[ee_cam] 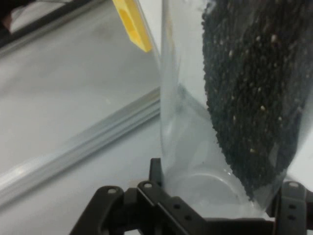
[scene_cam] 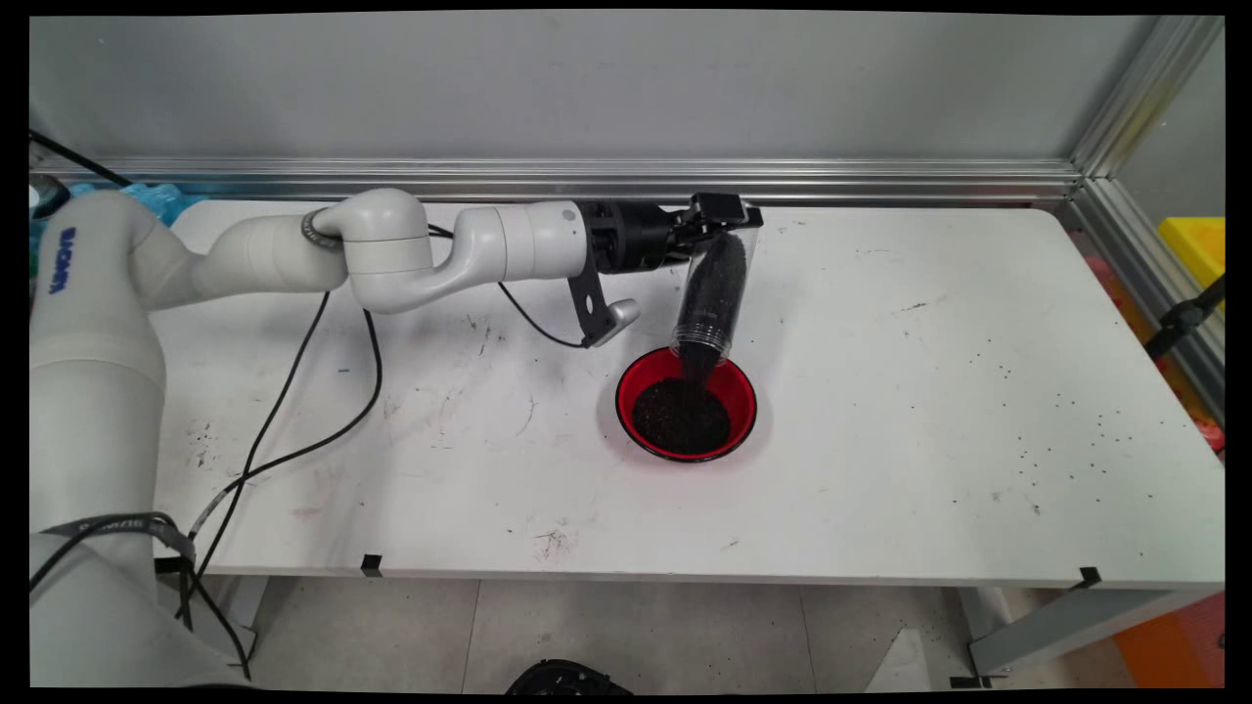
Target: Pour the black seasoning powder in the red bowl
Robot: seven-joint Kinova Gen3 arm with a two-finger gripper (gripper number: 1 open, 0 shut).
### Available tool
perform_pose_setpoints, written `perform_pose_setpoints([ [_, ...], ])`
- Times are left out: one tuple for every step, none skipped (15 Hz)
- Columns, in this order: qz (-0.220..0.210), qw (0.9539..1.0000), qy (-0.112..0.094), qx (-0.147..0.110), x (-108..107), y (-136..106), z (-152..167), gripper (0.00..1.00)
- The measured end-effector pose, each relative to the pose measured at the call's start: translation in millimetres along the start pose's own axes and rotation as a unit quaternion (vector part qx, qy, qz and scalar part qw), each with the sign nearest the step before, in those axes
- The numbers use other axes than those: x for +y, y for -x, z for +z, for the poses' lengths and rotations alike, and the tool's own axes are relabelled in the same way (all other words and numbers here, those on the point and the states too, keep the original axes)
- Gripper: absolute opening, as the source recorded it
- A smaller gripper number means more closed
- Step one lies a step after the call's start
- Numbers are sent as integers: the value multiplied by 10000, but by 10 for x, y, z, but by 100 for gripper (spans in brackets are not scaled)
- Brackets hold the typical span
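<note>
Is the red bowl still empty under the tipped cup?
No: the red bowl already holds a dark pile of black grains, and more fall from the clear cup tilted mouth-down above it in the gripper.

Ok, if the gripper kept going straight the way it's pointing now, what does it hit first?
The gripper points right across the table, shut on the clear cup. Past the cup, the way looks free up to the aluminium frame, though depth is unclear.

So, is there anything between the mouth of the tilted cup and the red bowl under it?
Nothing visible does. The gripper holds the clear cup tipped mouth down directly above the far rim of the red bowl. Only the black grains fill the short gap, running from the cup into the pile in the bowl.
</note>
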Motion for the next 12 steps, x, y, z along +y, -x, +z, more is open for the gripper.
perform_pose_setpoints([
  [-249, 9997, 46, 11, 18, -6, 10, 0],
  [-483, 9988, 84, 21, 33, -10, 20, 0],
  [-790, 9968, 142, 31, 55, -13, 30, 0],
  [-1010, 9947, 184, 32, 70, -12, 34, 0],
  [-1156, 9931, 213, 28, 80, -9, 34, 0],
  [-1414, 9896, 262, 25, 98, -5, 36, 0],
  [-1633, 9861, 298, 15, 110, 4, 35, 0],
  [-1900, 9812, 345, 0, 121, 17, 29, 0],
  [-2127, 9763, 389, -13, 130, 30, 20, 0],
  [-2389, 9700, 450, -36, 139, 52, 1, 0],
  [-2643, 9631, 511, -61, 141, 80, -23, 0],
  [-2884, 9558, 571, -82, 140, 110, -50, 0],
])
